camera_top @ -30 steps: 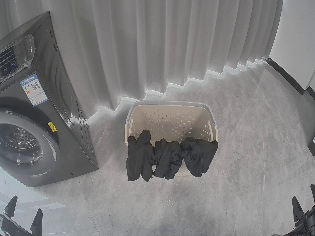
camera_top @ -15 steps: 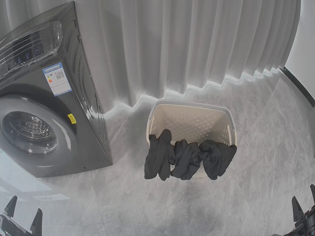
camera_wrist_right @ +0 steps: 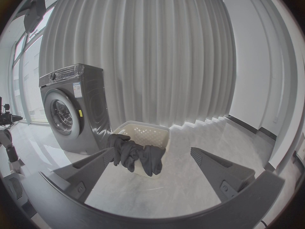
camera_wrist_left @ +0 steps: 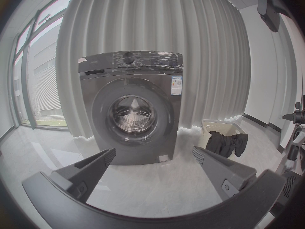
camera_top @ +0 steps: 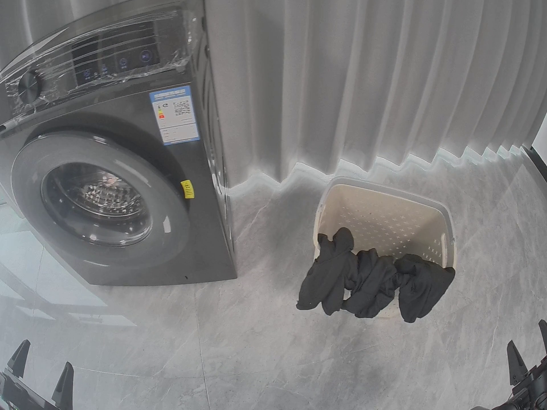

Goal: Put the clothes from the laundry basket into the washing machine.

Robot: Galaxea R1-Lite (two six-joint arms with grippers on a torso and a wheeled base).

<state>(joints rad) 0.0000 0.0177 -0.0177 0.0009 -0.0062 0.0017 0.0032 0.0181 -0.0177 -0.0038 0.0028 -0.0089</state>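
Note:
A dark grey washing machine [camera_top: 114,143] stands on the left with its round door [camera_top: 97,203] shut; it also fills the middle of the left wrist view [camera_wrist_left: 133,105]. To its right sits a cream laundry basket [camera_top: 387,212] with black clothes [camera_top: 373,280] draped over its near rim. The basket [camera_wrist_right: 144,134] and the clothes [camera_wrist_right: 135,153] lie ahead in the right wrist view. My left gripper [camera_top: 40,365] hangs open low at the left, far from both. My right gripper [camera_top: 527,348] is open low at the right, short of the basket.
White pleated curtains [camera_top: 370,69] hang behind the machine and basket. Grey tiled floor [camera_top: 245,343] spreads between me and both. A dark skirting board [camera_top: 535,158] runs at the far right. Windows [camera_wrist_left: 35,73] stand left of the machine.
The head view has swung to the left: the washing machine now shows more fully and the basket sits further right in the picture. Both grippers keep their places, open.

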